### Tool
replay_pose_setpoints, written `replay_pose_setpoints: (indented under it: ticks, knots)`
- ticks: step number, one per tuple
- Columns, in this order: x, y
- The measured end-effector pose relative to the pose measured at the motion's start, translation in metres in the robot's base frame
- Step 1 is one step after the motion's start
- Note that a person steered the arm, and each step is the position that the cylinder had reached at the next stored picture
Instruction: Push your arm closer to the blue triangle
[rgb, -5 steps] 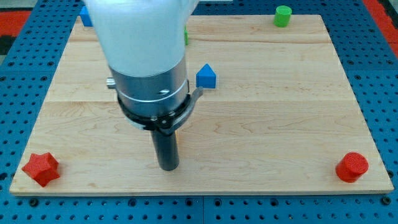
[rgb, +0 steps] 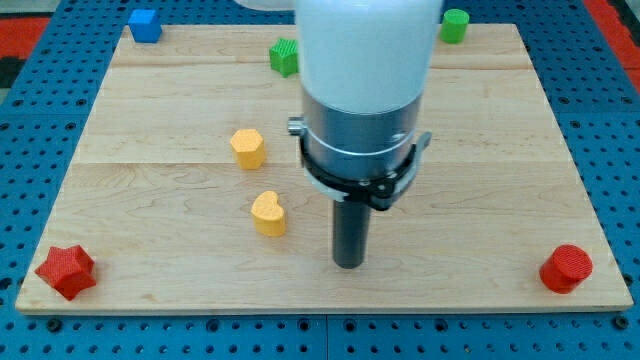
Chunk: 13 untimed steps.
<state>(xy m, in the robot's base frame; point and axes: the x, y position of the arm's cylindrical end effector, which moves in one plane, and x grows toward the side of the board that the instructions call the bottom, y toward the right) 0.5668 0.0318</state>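
Rod upright over the wooden board, my tip resting on bare wood in the lower middle, touching no block. No gripper on this arm, so nothing clenched, nothing grasped, nothing released. Blue triangle not visible anywhere now; whether hidden behind the wide grey and white arm body cannot be told. Yellow heart-shaped block near the tip, toward the view's left and slightly higher, clearly apart from the rod. Second yellow block, shape unclear, above and a little left of the heart. Green block near the board's top, just left of the arm body, its right side cut off by it. Green cylinder at the top edge on the view's right, beside the arm body. Blue cube at the top left corner. Red star-shaped block at the bottom left corner, red cylinder at the bottom right corner, both well apart from the tip. Blue perforated table surrounding the board on all sides.
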Motion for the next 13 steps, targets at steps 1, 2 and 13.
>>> replay_pose_setpoints:
  ticks: [1,2,13]
  knots:
    - [0.0,0.024]
    - [0.0,0.04]
    - [-0.15,0.082]
